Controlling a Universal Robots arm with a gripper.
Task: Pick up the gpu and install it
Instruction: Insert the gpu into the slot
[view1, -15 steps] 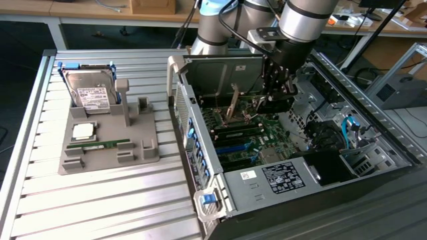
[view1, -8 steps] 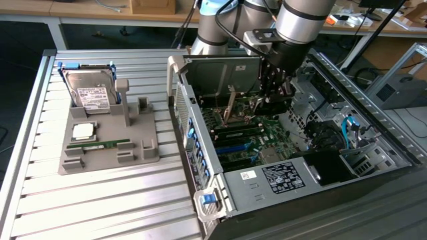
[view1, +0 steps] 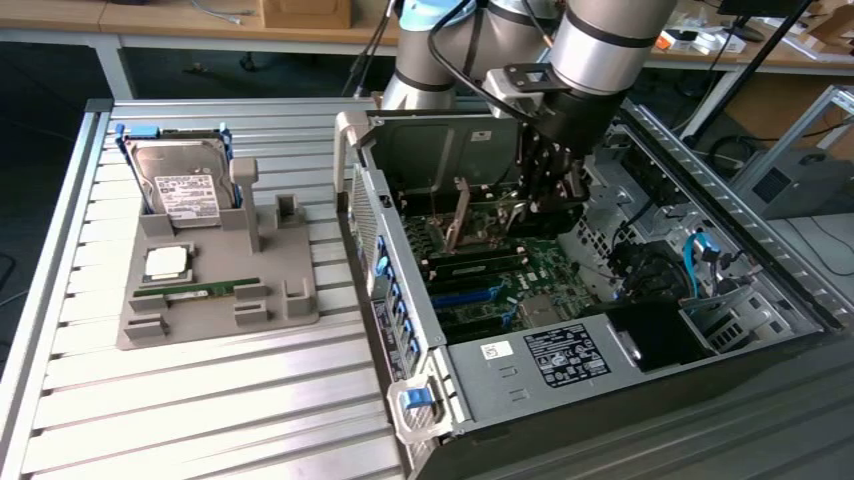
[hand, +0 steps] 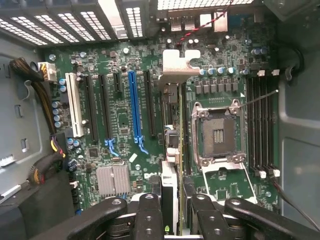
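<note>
Wrist view, nearest: the gripper (hand: 172, 210) has its dark fingers (hand: 150, 215) partly closed on the edge of the gpu (hand: 172, 150), a thin card seen edge-on, its silvery bracket (hand: 177, 65) at the far end. The card hangs over the motherboard (hand: 120, 125), with the blue expansion slot (hand: 134, 107) at its 9 o'clock and the open processor socket (hand: 217, 132) at its 3 o'clock; whether it touches the board cannot be told. Exterior view: the arm (view1: 601, 50) reaches down into the open computer case (view1: 441, 400), the gripper (view1: 547, 190) deep among the boards. At the case's 9 o'clock, well apart, a grey holder tray (view1: 220, 300) carries a hard drive (view1: 180, 185) and a green memory stick (view1: 200, 288).
</note>
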